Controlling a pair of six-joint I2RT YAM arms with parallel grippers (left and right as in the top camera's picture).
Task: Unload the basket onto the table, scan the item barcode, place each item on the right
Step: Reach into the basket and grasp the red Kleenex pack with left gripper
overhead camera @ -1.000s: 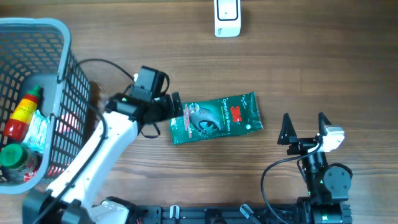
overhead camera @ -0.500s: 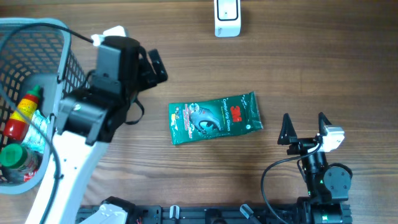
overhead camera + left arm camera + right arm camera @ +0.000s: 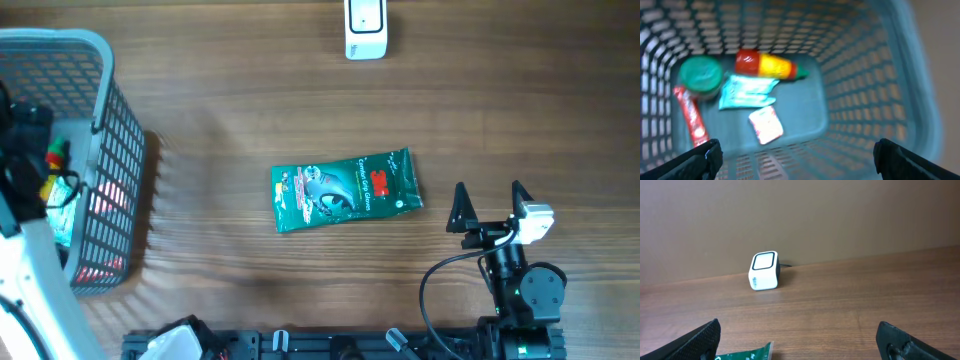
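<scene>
Both jaws gape wide, grasping nothing. Green packet [image 3: 346, 190] lies flat at the centre of the table [image 3: 250, 100], printed face up and free of either arm, probably laid out for pickup. Scanner [image 3: 366, 28] stands at 12 o'clock, well apart. Right gripper [image 3: 488, 195] sits low at 4 o'clock, pointing toward the scanner. Left gripper [image 3: 797, 152] hangs over the basket [image 3: 125, 150] at 9 o'clock, looking straight down into it.

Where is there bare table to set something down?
Bare wood between the basket and the green packet, between the packet and the scanner, and right of the scanner. Crowded: the basket's floor; tight between packet and right gripper.
</scene>
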